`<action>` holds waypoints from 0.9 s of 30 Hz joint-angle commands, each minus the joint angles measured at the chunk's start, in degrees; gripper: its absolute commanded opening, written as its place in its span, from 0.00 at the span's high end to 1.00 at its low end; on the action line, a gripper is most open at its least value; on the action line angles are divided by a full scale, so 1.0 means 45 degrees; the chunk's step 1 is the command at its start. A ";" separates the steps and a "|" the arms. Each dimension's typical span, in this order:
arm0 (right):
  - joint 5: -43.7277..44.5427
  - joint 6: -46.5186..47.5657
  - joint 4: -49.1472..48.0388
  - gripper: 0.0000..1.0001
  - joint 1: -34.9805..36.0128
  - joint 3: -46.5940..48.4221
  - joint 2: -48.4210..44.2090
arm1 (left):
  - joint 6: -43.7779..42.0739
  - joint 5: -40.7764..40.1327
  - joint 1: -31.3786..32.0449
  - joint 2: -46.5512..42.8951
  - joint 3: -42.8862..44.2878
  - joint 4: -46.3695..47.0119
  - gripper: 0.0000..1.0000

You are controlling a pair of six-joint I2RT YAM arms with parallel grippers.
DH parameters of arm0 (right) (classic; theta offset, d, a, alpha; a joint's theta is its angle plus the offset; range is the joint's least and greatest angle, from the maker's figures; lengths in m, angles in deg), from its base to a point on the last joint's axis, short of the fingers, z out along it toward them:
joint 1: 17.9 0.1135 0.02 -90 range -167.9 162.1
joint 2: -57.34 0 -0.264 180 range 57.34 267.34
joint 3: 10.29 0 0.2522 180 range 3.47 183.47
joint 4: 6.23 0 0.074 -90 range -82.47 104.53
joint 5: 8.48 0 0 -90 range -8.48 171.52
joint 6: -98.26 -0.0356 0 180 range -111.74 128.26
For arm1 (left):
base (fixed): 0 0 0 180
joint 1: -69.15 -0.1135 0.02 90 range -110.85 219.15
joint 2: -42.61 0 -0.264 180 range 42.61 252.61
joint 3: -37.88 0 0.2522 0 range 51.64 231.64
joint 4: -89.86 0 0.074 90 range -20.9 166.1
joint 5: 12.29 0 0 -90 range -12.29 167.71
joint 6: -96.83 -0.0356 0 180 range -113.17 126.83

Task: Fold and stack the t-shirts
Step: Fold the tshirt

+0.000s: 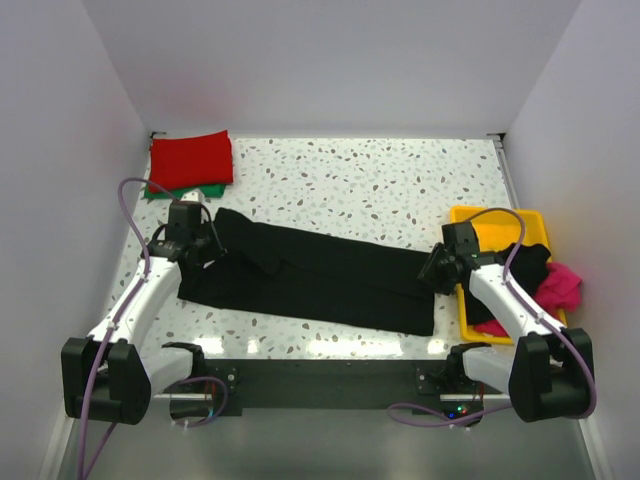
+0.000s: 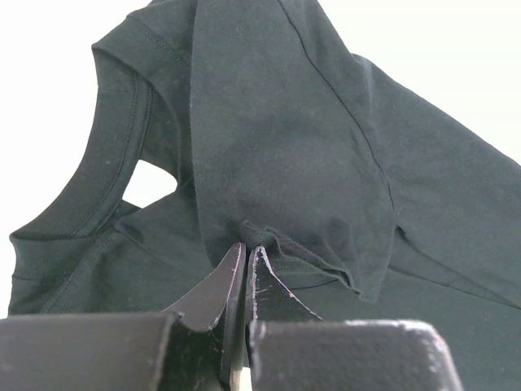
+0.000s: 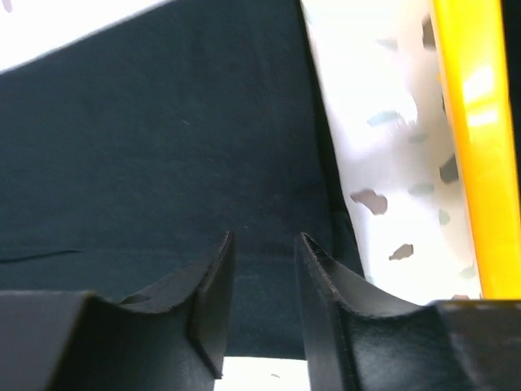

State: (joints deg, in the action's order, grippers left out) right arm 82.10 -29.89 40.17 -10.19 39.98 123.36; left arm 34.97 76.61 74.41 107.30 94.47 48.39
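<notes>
A black t-shirt (image 1: 320,275) lies stretched across the middle of the table, folded lengthwise. My left gripper (image 1: 192,243) is at its left end, shut on a bunched fold of the black cloth (image 2: 285,122); in the left wrist view the gripper (image 2: 246,246) pinches the fold near the neck opening. My right gripper (image 1: 440,268) is at the shirt's right end. In the right wrist view the gripper (image 3: 262,240) is open, its jaws both over the black cloth, inside the shirt's edge (image 3: 163,147). A folded red shirt (image 1: 190,158) lies on a green one (image 1: 185,189) at the back left.
A yellow tray (image 1: 490,225) stands at the right with a black shirt (image 1: 528,265) and a pink shirt (image 1: 562,285) heaped in it. Its rim (image 3: 472,122) shows close beside the right gripper. White walls enclose the speckled table.
</notes>
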 commanded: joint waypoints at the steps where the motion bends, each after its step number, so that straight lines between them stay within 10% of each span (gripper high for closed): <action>1: 0.0146 -0.0525 0.0343 0.58 0.0104 -0.0379 -0.0275 | 0.0153 0.0187 -0.0113 -0.0156 0.0326 0.0434 0.97; 27: 0.0125 -0.0897 0.0500 0.56 0.0104 -0.1239 -0.0159 | 0.0153 0.0499 -0.0113 -0.0117 0.0248 0.0590 0.97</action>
State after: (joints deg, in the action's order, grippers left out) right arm 82.02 -33.32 41.42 -9.95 34.95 122.57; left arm 34.97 78.03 74.41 107.30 94.47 48.65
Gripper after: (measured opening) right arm 0.440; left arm 0.036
